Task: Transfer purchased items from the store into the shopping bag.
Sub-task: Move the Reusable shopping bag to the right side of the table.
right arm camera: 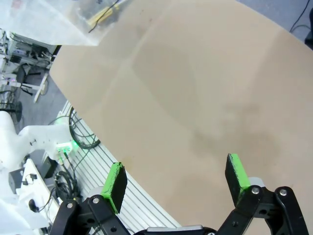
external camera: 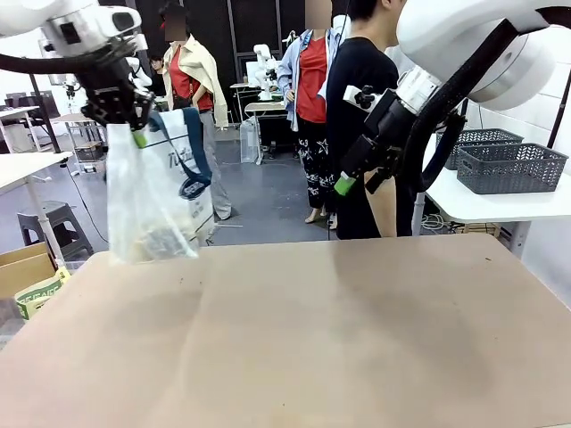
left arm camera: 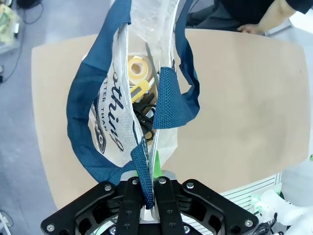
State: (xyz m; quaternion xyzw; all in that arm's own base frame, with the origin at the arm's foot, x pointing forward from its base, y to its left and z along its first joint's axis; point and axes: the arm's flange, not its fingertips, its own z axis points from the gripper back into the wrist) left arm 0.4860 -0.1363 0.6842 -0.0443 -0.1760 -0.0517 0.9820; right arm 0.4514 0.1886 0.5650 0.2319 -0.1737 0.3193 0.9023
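Table [external camera: 357,339] top is bare tan board in the near and middle area. Right gripper [right arm camera: 178,178] hangs above it with jaws spread wide, nothing between the green pads [right arm camera: 116,182]; in the front view the right gripper [external camera: 352,178] sits high at centre-right, tilted down toward the table, just in front of a person in a black top [external camera: 357,80] standing at the far edge. Left gripper [left arm camera: 146,196] is clamped tight on the shopping bag [left arm camera: 117,112], pinching a navy handle strap [left arm camera: 145,171] together with the bag's plastic edge between its fingers. In the front view the left gripper [external camera: 134,120] is up at upper left and the shopping bag [external camera: 152,205] hangs from it in the air, its bottom over the table's far-left edge, not clearly resting on it. Bag mouth hangs open in the left wrist view: inside, a yellow tape roll [left arm camera: 138,67], a yellow-and-black tool below it, other dark bits too jumbled to identify. A person's forearm [left arm camera: 269,19] rests at the far table edge. Further right, dark grey mesh baskets [external camera: 508,165] on a white side table. Behind, mannequins standing on the grey floor.
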